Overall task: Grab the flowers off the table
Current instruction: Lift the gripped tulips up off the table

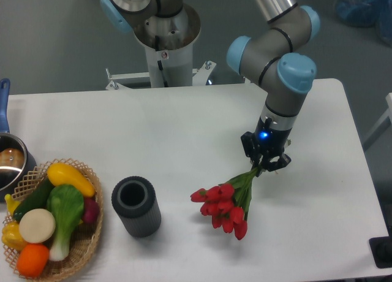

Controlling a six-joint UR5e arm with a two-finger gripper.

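The flowers (pixel 223 203), a bunch of red tulip buds on thin green stems, hang tilted down and to the left from my gripper (pixel 263 166). The gripper is shut on the stem ends at the upper right of the bunch. The red buds hover just above the white table (pixel 184 135), right of centre; whether the lowest buds touch it I cannot tell. The fingertips are mostly hidden behind the gripper body and the stems.
A dark grey cylinder (pixel 136 206) stands upright left of the flowers. A wicker basket (pixel 58 221) of toy vegetables sits at the front left, with a metal pot (pixel 9 162) behind it. The robot base (pixel 165 37) stands beyond the table's far edge.
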